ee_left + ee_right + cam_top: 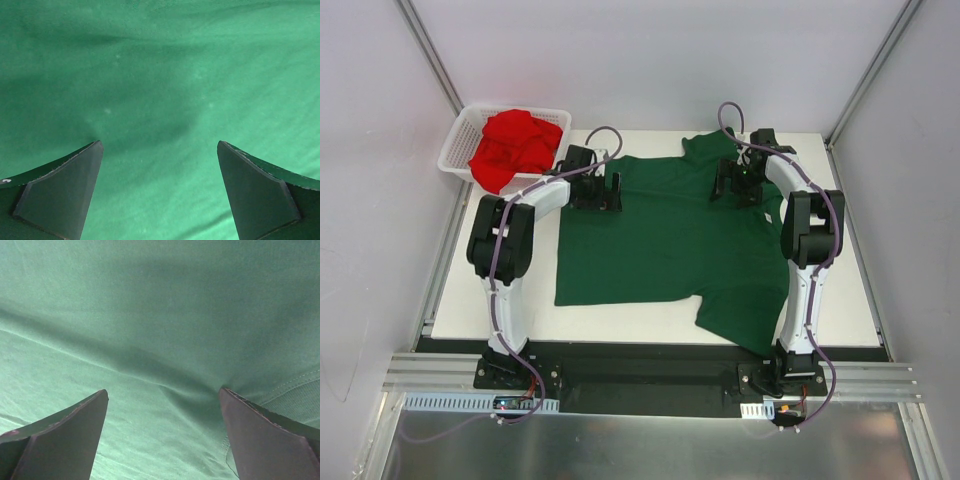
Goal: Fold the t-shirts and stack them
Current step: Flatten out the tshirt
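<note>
A dark green t-shirt (665,240) lies spread flat on the white table (490,300), one sleeve hanging toward the front edge. The red t-shirt (515,145) sits crumpled in a white mesh basket (455,150) at the back left. My left gripper (596,191) is down on the green shirt's back left part, open, its fingertips (80,185) wide apart over smooth green t-shirt cloth (160,90). Over the shirt's back right, near the collar, my right gripper (737,184) is open too. Its fingertips (260,435) press into the green t-shirt cloth (150,315), which creases beside a seam.
The basket stands at the table's back left corner, partly over the edge. Grey walls with metal posts enclose the table on three sides. Bare white table shows left of the shirt and along its right side.
</note>
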Controlling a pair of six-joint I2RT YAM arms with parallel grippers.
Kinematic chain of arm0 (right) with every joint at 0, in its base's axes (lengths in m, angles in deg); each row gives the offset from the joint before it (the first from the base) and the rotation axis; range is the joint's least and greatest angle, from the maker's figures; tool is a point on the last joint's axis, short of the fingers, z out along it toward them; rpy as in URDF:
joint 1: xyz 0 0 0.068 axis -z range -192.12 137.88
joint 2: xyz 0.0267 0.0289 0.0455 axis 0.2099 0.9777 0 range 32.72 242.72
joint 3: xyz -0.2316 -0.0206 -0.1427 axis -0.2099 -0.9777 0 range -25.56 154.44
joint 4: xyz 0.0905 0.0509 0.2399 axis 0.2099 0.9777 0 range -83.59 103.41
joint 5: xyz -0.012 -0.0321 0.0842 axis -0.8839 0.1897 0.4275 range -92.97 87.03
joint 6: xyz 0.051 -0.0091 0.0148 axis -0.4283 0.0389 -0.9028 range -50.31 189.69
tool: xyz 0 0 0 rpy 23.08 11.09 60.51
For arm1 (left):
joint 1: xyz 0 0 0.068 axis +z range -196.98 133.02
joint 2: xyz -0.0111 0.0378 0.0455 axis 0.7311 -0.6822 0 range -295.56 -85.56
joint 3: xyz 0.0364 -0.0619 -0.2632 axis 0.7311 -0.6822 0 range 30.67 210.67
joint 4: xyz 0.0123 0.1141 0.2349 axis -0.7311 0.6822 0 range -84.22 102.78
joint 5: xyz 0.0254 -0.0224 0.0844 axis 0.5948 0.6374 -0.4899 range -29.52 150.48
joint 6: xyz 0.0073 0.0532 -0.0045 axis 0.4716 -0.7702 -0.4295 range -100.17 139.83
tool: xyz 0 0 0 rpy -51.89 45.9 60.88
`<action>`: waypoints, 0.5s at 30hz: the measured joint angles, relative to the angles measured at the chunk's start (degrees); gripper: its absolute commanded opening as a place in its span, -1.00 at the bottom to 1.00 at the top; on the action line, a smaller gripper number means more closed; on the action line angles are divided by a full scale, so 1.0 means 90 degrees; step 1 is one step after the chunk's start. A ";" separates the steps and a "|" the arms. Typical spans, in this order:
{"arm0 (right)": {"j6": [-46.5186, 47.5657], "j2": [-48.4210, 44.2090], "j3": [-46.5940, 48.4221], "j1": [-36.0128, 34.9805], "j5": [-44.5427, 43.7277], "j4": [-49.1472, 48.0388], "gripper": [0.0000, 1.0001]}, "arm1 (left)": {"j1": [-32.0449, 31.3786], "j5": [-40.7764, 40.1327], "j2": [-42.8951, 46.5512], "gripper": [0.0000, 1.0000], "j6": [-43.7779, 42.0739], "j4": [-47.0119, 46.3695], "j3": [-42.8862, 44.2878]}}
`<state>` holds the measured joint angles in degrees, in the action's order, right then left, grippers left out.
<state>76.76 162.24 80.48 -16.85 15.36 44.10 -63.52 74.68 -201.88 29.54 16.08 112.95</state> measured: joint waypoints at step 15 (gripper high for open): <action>-0.0017 -0.0002 0.0000 0.0002 0.0007 0.0002 0.92 | 0.0002 -0.0061 -0.0979 0.98 0.0010 -0.0058 0.1202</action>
<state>76.61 162.22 80.48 -16.83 15.42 44.12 -63.49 74.13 -210.68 29.63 15.56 123.77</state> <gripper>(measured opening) 0.961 0.993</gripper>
